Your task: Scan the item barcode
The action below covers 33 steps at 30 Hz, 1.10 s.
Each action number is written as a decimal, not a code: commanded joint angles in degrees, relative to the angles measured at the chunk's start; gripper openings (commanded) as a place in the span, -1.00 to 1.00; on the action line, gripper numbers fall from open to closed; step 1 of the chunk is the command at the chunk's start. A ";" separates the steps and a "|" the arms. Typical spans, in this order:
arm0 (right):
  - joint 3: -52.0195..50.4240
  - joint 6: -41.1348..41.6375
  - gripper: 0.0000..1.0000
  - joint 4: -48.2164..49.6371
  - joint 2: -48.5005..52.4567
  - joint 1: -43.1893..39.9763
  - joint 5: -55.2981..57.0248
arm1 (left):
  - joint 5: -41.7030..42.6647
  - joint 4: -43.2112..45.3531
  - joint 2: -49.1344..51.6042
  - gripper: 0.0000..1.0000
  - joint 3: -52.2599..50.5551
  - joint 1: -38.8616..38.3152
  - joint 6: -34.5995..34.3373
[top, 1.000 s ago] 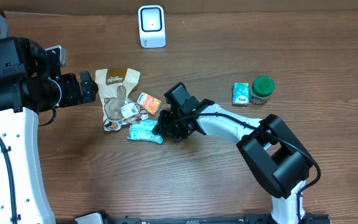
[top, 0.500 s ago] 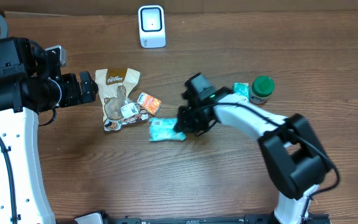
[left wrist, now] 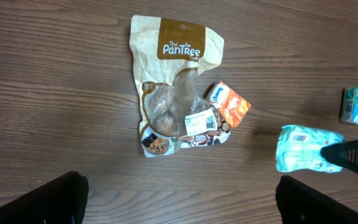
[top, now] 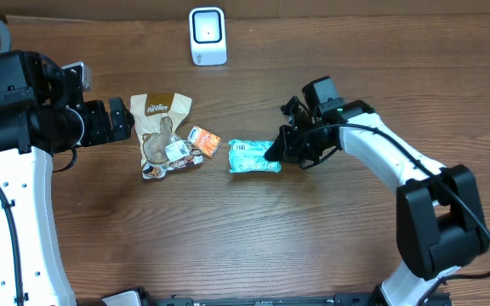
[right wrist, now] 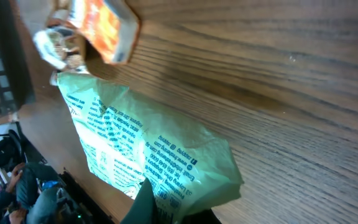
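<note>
Teal packet (top: 253,157) was pinched at one end in the shut R gripper (top: 281,153), long axis straight out from the fingertips, barcode label (left wrist: 299,136) up, scanner (top: 207,36) ahead-left of that hand, empty wide-open L gripper (top: 119,119) well apart.

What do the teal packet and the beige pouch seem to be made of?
The teal packet is probably thin plastic film, slightly glossy: it creases and crumples in the right wrist view. The beige pouch looks like matte, paper-like laminate, with a clear, shiny plastic window showing its contents.
</note>
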 commanded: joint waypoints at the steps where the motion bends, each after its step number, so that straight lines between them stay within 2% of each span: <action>1: 1.31 -2.01 -0.92 0.22 -5.88 0.07 -2.93 | 0.85 0.04 -0.11 0.99 0.24 -0.33 -0.39; 8: 1.31 -2.01 -0.92 -0.20 -9.88 0.07 -3.02 | 0.85 0.04 -0.11 0.99 0.24 -0.33 -0.39; 25: 1.31 -2.08 -0.92 -2.40 -9.97 0.07 -4.02 | 0.85 0.04 -0.11 0.99 0.24 -0.33 -0.39; 33: 1.97 -5.09 -0.92 -1.90 -13.79 -0.94 -5.09 | 0.85 0.04 -0.11 0.99 0.24 -0.33 -0.39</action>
